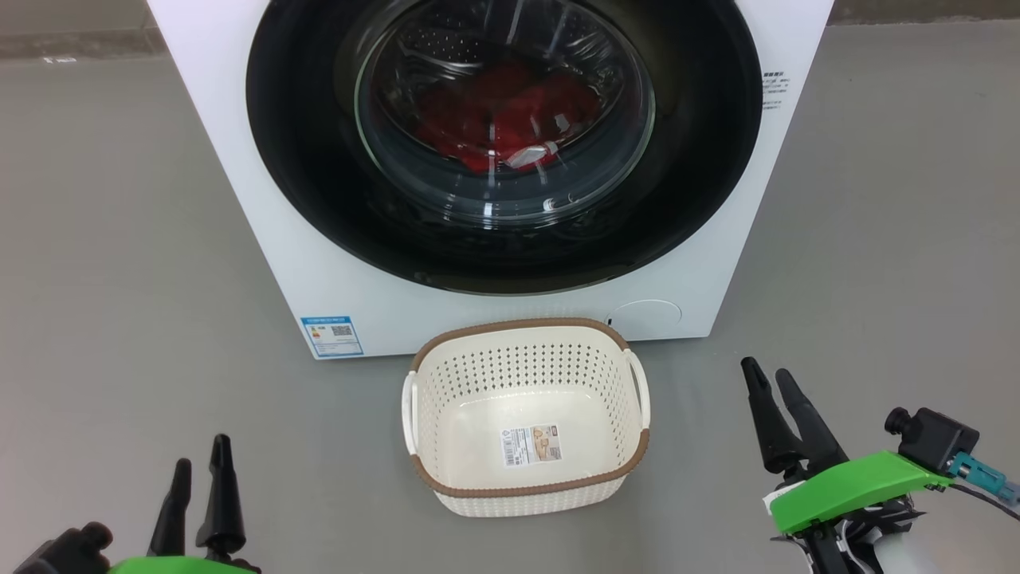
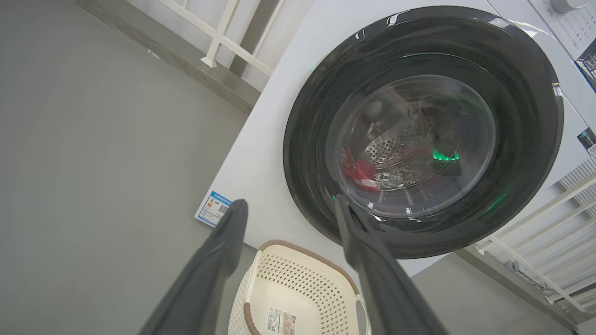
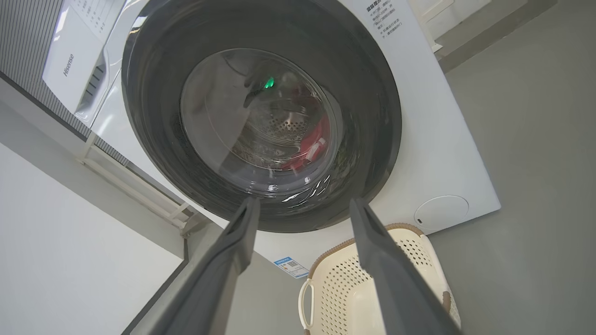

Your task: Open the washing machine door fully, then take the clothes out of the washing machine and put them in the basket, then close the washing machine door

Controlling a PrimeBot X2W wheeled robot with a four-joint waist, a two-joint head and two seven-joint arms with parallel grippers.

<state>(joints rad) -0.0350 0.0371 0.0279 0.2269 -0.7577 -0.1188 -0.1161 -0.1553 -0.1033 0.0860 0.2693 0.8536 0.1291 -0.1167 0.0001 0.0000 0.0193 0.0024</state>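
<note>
The washing machine door point(image 1: 307, 159) shut — clothes point(image 1: 498, 119) behind its glass (basket point(image 1: 526, 375) in front).

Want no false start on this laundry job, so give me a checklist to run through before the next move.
1. Open washing machine door: not ok, it sits shut on the washing machine.
2. Load of clothes inside: ok, red fabric shows through the door.
3. Ready basket: ok, it stands on the floor before the machine, no garment in it.
4. Free left claw: ok, open, holding nothing.
5. Free right claw: ok, open, holding nothing.
6. Grip spot on the door: cannot tell where a handle lies.
</note>
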